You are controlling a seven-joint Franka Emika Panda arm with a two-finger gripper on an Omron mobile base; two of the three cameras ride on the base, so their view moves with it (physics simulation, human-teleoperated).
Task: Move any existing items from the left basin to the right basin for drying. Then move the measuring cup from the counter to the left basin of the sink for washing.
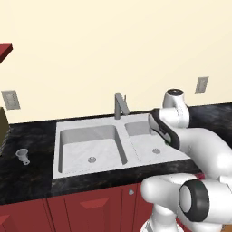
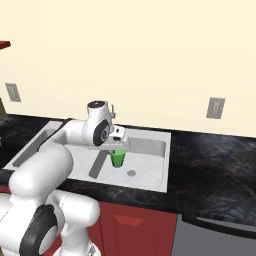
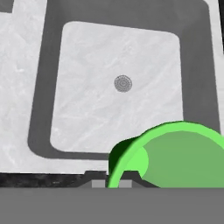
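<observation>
Gripper [image 2: 118,150] clamped on green tumbler [image 2: 118,158], holding it above right basin [image 2: 150,165]. Measuring cup [image 1: 23,156] upright on counter [image 1: 27,179], left of sink [image 1: 63,170].

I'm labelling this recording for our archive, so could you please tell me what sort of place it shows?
A simulated kitchen, most likely: a white double-bowl sink with an angular faucet is set into a black speckled counter over red cabinets, with outlet plates on the cream wall.
</observation>
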